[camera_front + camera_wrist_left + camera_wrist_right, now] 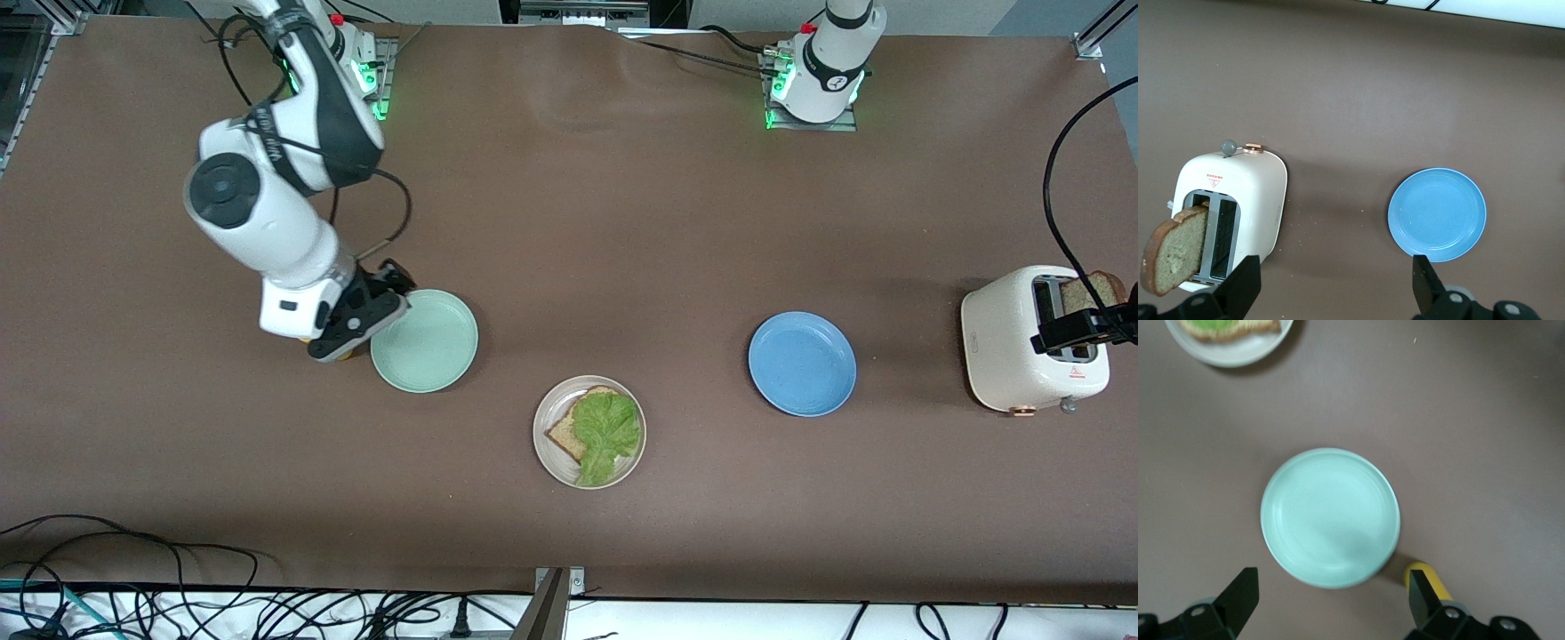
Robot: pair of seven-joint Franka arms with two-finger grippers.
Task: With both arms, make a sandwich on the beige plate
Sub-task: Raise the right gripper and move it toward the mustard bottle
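Half a sandwich on the beige plate [547, 444]

You see one bread slice [566, 434] with a lettuce leaf [607, 431] on top. The mint green plate [425, 340] and blue plate [802, 363] sit beside it. Your right gripper [1331, 597] hangs open over the green plate. Your left gripper [1337, 283] hangs open by the toaster [1231, 207], where bread [1175, 250] sticks out.

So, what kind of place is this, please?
Probably a robotics lab set up as a kitchen test bench: two arms bolted to a brown table, loose cables along its edge, and a toaster with plates for sandwich making.
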